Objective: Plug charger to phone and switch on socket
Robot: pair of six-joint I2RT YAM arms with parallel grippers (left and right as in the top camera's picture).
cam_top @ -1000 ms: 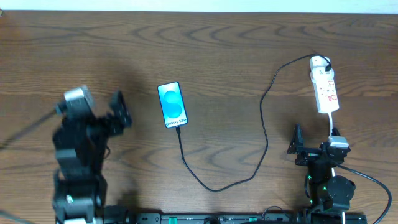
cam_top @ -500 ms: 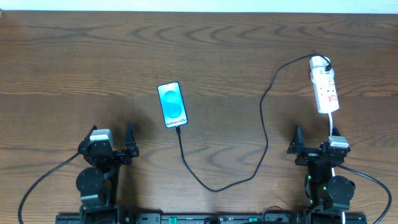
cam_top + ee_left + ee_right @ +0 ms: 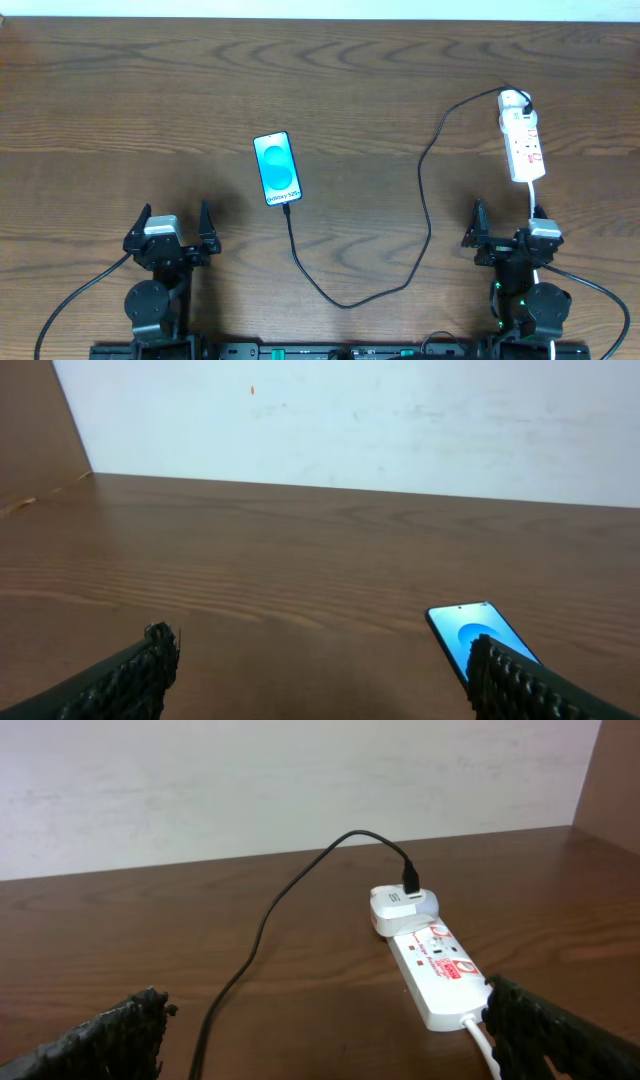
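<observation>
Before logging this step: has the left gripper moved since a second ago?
Yes. The left gripper drew back, down-frame and away from the phone.

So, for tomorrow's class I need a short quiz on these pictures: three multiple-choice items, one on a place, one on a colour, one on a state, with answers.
1. In the overhead view, where does the phone lie from the socket? A to its left; B to its right; C on it.
2. What colour is the charger? A white; B black; C red.
3. How do the left gripper and right gripper stand? A both open, empty; B left shut on phone; C right shut on socket.
Answers: 1 A: phone mid-table, socket far right. 2 B: a thin black line joins them. 3 A: wrist views show spread fingers, nothing between.
</observation>
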